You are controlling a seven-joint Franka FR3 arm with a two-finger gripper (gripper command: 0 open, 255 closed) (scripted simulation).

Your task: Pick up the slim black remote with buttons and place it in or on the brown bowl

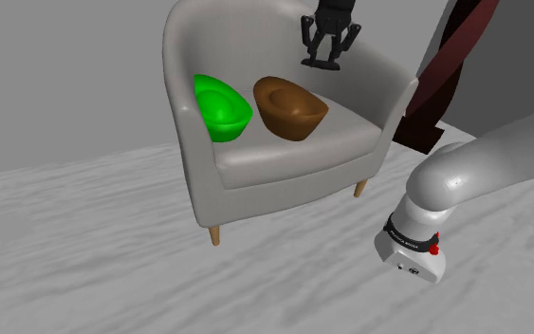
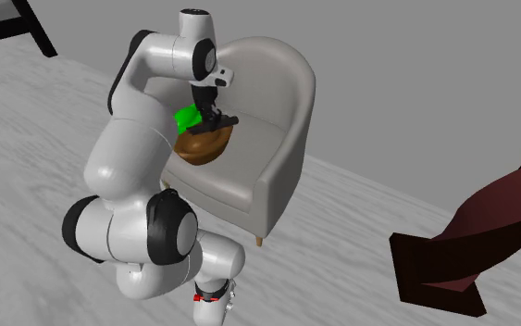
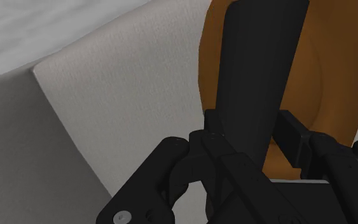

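My jaws pinch the slim black remote (image 3: 260, 57) between them. My gripper (image 3: 252, 135) takes it at one end, and the rest of it reaches out over the brown bowl (image 1: 290, 107). The remote hangs above this bowl and does not lie in it. The bowl sits on the seat of a pale armchair (image 1: 284, 163). A green bowl (image 1: 222, 107) stands just beside it, at nine o'clock in the shoulder view. There I am at one o'clock from the brown bowl.

Grey armchair (image 1: 284, 176) on floor (image 1: 84, 256); seat w/ green bowl (image 1: 222, 109) & brown bowl (image 1: 290, 109), side by side.
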